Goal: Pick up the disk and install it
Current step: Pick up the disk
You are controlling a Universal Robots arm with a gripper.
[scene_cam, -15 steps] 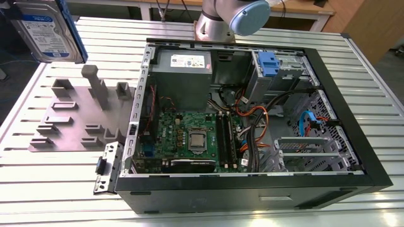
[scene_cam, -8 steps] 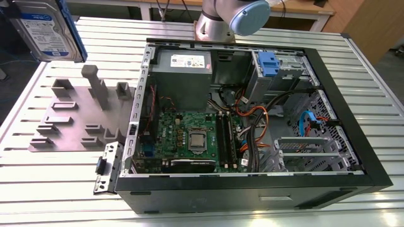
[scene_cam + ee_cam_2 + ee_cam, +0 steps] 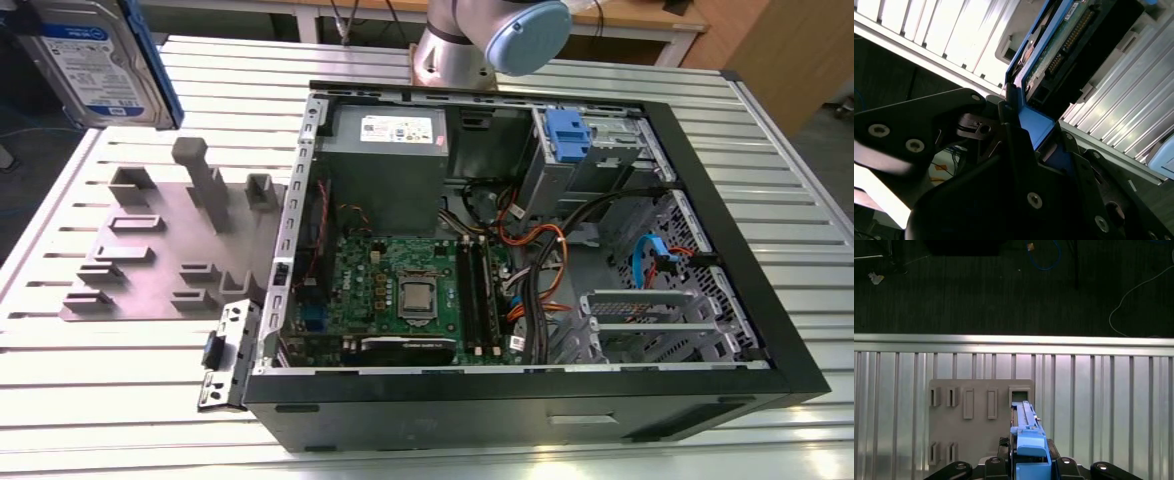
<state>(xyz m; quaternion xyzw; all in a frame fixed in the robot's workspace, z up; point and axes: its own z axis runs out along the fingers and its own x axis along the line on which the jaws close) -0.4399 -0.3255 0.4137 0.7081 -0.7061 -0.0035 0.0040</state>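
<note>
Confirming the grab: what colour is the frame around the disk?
Bright blue; the frame shows best in the first wrist view.

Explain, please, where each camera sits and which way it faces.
Exterior view: above the table, looking down into the open case; the arm stands beyond it, the disk at the exterior view's left.
First wrist view: on the wrist, looking down past the gripper at the grey plate and floor.
Second wrist view: on the wrist, looking along the fingers clamped on the disk.
Shared: all three show the disk and table; exterior and first wrist views share the plate.
</note>
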